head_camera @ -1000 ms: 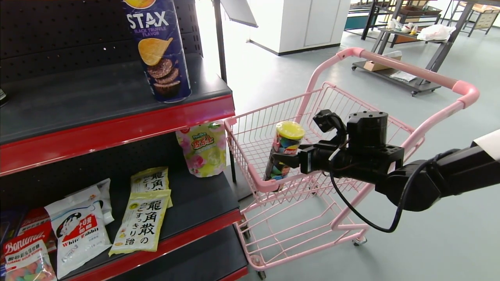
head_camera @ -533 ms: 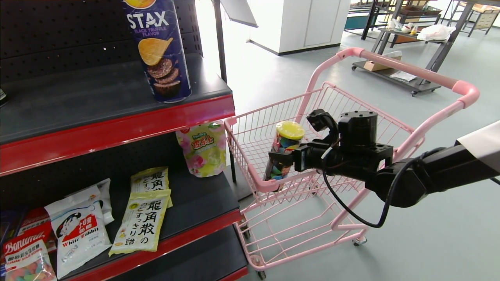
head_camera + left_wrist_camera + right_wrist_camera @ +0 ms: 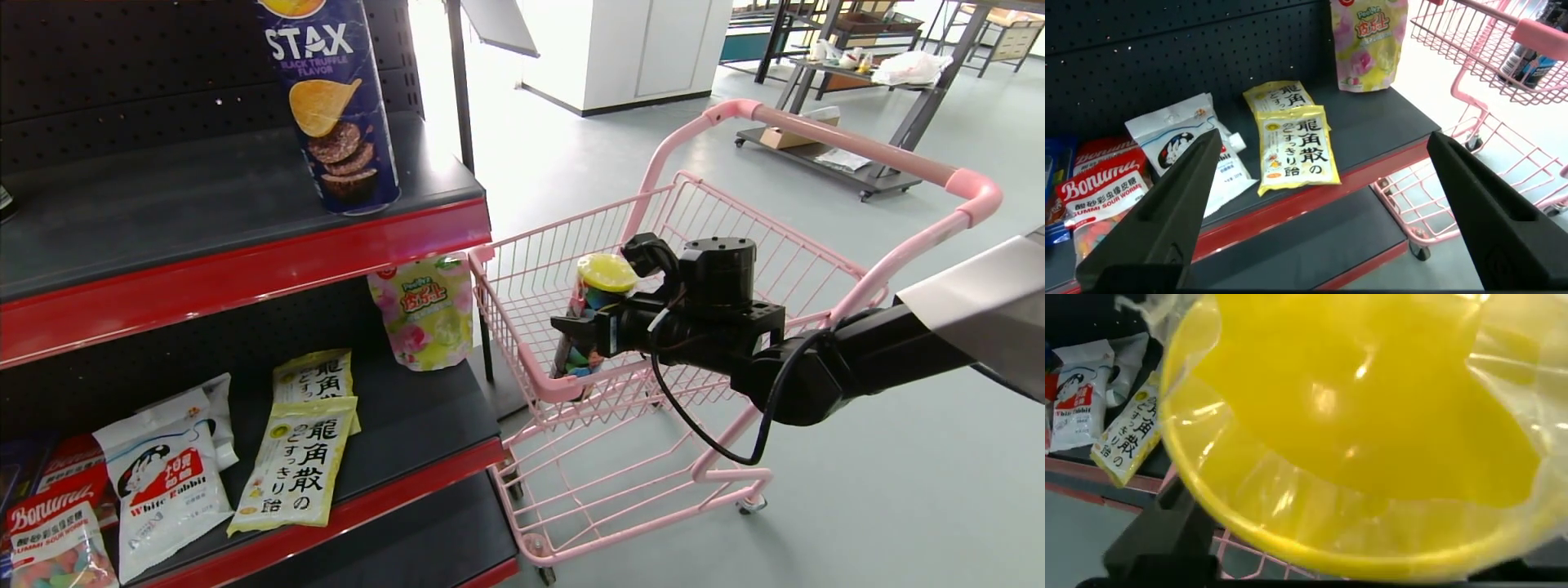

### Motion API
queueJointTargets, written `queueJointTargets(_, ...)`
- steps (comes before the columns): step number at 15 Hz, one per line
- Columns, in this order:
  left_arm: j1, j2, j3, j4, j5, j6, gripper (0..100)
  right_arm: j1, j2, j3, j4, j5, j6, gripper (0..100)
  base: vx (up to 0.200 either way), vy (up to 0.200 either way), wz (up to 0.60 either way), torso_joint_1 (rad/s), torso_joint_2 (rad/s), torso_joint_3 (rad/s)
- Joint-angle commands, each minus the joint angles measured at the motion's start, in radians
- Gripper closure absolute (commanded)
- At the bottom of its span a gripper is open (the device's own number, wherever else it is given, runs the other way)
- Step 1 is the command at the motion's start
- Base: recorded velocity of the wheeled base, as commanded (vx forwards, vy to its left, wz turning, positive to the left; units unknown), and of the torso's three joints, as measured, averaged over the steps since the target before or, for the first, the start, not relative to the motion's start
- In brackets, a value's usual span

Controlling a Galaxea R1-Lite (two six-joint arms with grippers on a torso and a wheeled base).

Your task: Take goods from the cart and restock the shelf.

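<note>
Right gripper (image 3: 576,327) sits around the yellow-lidded tube (image 3: 606,272) in the cart (image 3: 816,149) mid-frame, can't tell if it's pinching. Tube's not on the shelf (image 3: 245,273) yet, I reckon. Left gripper (image 3: 1323,204) is spread wide, holding nothing.

Grey smooth floor (image 3: 898,523) throughout. White rectangular cabinet (image 3: 645,49) at rear. Black metal-framed table (image 3: 841,72) beyond, bearing a white plastic bag (image 3: 910,67). Low black wheeled platform (image 3: 816,159) beneath, carrying a flat brown cardboard box (image 3: 792,135).

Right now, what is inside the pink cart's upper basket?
A yellow-lidded canister stands in its shelf-side corner, the right gripper at it. The arm hides some of the basket.
</note>
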Motion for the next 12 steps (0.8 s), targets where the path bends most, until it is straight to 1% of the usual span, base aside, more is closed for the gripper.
queueJointTargets(1, 0.0, 0.001, 0.0, 0.0, 0.0, 0.0, 0, 0.001, 0.023, -0.011, -0.007, -0.001, 0.001, 100, 0.0, 0.0, 0.0, 0.0, 0.0, 0.0)
queueJointTargets(7, 0.0, 0.001, 0.0, 0.0, 0.0, 0.0, 0, 0.001, 0.036, -0.035, -0.01, -0.004, 0.0, 100, 0.0, 0.0, 0.0, 0.0, 0.0, 0.0)
queueJointTargets(12, 0.0, 0.001, 0.0, 0.0, 0.0, 0.0, 0, -0.007, -0.099, -0.034, 0.0, -0.009, -0.014, 100, 0.0, 0.0, 0.0, 0.0, 0.0, 0.0)
